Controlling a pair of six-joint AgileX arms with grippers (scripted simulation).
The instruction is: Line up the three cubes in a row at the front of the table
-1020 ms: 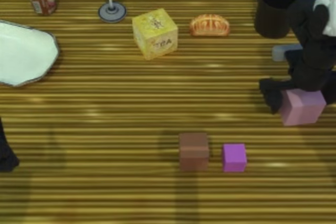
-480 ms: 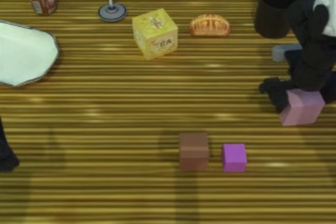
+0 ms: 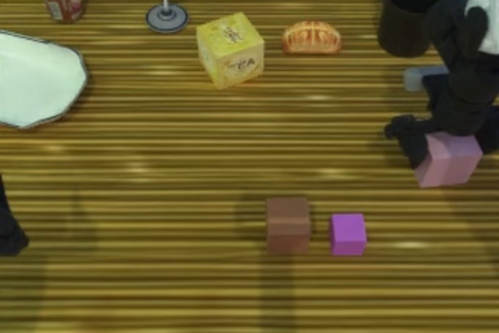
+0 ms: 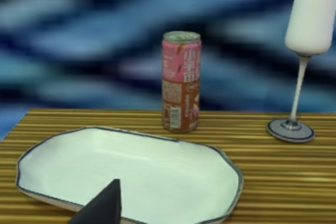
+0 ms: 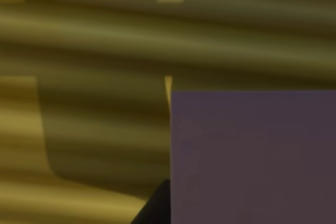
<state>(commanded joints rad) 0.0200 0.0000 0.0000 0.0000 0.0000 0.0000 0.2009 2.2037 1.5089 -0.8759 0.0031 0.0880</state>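
Right gripper (image 3: 446, 146) clamped around pink cube (image 3: 448, 160) at table's (image 3: 156, 193) right side. Brown cube (image 3: 288, 224) and magenta cube (image 3: 347, 234) just beside each other, front centre. Left gripper (image 3: 9, 232) parked at left edge; finger opening unclear.

A rendered tabletop scene rather than a real room: a striped golden-brown wooden counter (image 3: 156, 154) stands before a blurred blue swirled backdrop. Household things sit along it: a drink can (image 4: 181, 81), a white tray (image 4: 131, 174), a stemmed glass (image 4: 304, 51), a bread roll (image 3: 311, 38), a dark mug (image 3: 407, 15).
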